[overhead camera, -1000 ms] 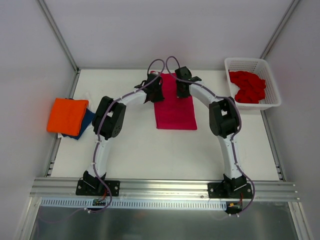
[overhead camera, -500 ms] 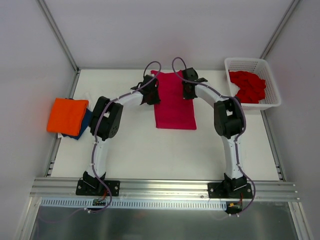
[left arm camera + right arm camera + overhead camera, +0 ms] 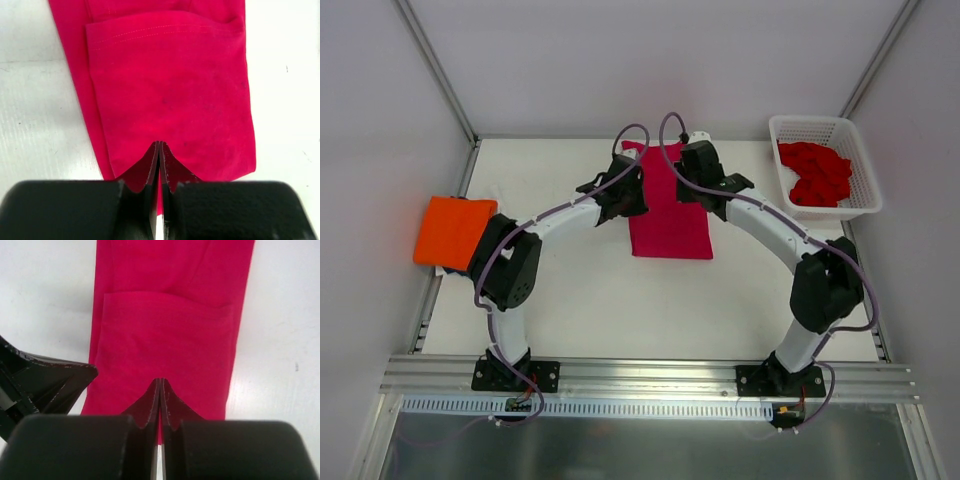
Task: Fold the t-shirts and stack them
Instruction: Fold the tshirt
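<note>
At least three t-shirts (image 3: 669, 225), one basket (image 3: 810, 119)

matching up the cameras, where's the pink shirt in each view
top external: the pink shirt lies flat at the middle of the far half of the white table.
left wrist: the shirt fills the middle, from the top edge almost to the bottom.
right wrist: the shirt is a band down the middle from the top edge.
shared landmark: bare white table on both sides of the shirt.

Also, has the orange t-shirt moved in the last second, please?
No. The orange t-shirt sits where it was by the table's left edge; only the left arm's elbow now overlaps it.
</note>
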Controlling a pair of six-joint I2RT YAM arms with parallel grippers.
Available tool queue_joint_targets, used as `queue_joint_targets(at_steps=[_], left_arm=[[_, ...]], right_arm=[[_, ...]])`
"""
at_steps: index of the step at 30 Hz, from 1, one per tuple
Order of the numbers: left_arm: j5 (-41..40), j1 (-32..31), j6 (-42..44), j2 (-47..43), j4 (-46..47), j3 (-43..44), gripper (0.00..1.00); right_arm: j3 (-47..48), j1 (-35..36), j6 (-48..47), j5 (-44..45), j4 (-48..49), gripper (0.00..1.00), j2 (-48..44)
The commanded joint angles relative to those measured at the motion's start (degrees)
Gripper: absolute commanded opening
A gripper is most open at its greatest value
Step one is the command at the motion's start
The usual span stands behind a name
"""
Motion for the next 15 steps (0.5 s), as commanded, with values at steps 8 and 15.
queue_joint_targets(at_steps=[8, 15], left_arm=[[0.13, -0.8, 1.33, 10.14, 0.22, 7.86, 0.0], [-0.4, 1.48, 0.19, 15.43, -2.5, 12.36, 0.0]], right_arm=[[-2.16, 2.27, 4.78, -4.3, 2.18, 0.01, 7.78], [-1.19, 2.79, 7.07, -7.73, 4.2, 0.0, 11.56]])
